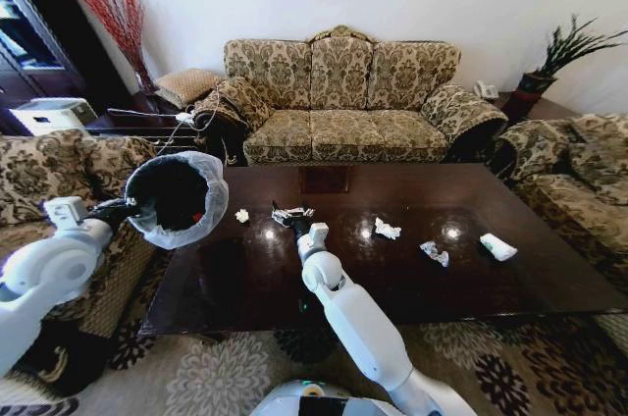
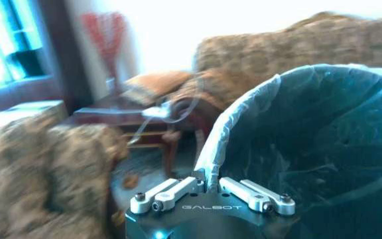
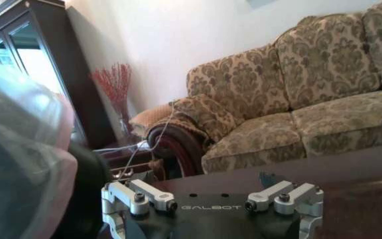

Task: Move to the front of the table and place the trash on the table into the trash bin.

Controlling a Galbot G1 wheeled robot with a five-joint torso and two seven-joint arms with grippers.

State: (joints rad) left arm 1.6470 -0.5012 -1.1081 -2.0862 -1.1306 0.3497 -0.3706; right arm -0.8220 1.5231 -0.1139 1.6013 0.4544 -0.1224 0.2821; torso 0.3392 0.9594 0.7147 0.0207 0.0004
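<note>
The trash bin (image 1: pixel 177 198), black with a translucent white bag folded over its rim, is held tilted in the air just off the table's (image 1: pixel 549 269) left edge, its mouth facing up. The left gripper (image 2: pixel 209 188) is clamped on the bin's bagged rim. On the table lie a small white wad (image 1: pixel 241 215) near the left edge, a silvery wrapper (image 1: pixel 291 212) beside it, a crumpled paper (image 1: pixel 387 230) around the middle, another wrapper (image 1: pixel 434 253) further right, and a white packet (image 1: pixel 497 246) near the right edge. The right gripper (image 1: pixel 297 228) hangs low over the table just beside the silvery wrapper; its fingers are parted wide. A patterned sofa (image 1: pixel 343 92) stands beyond the far edge.
</note>
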